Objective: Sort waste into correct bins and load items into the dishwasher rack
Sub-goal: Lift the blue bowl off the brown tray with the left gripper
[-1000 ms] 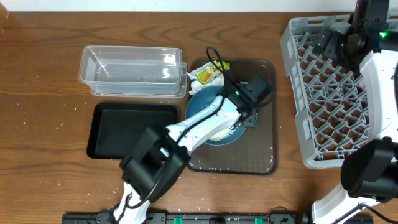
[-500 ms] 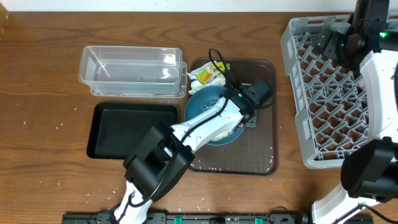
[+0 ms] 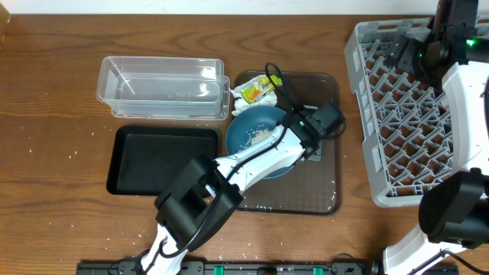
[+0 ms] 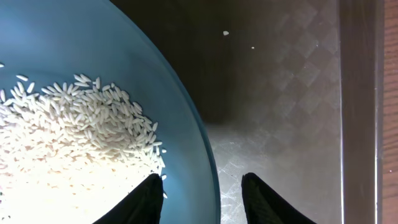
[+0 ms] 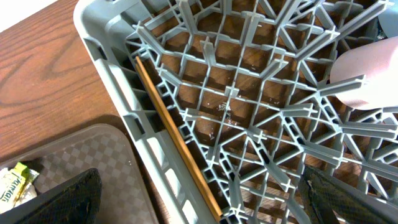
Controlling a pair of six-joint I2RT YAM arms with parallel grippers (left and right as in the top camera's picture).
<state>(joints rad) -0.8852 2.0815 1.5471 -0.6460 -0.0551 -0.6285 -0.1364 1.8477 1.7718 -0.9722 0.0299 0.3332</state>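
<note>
The light-blue bowl (image 3: 256, 130) holds a heap of rice (image 3: 261, 135) and sits on the brown serving tray (image 3: 321, 187). My left gripper (image 3: 312, 147) is open at the bowl's right rim. In the left wrist view the rim (image 4: 199, 143) runs between its two fingers (image 4: 202, 180), one finger inside by the rice (image 4: 68, 143), one outside. The wrapper (image 3: 257, 90) and tissue (image 3: 236, 95) lie at the tray's back left. My right gripper (image 5: 200, 177) is open and empty above the rack (image 5: 249, 118), where a chopstick (image 5: 168, 124) and the pink bowl (image 5: 367, 78) lie. The white cup is out of view.
The clear tub (image 3: 160, 85) stands back left with the black tray (image 3: 164, 159) in front of it, both left of the serving tray. The grey rack (image 3: 397, 130) fills the right side. Stray rice grains dot the table's front (image 3: 244, 256).
My left gripper has moved right across the bowl to its right rim, uncovering the rice. The right arm has not moved.
</note>
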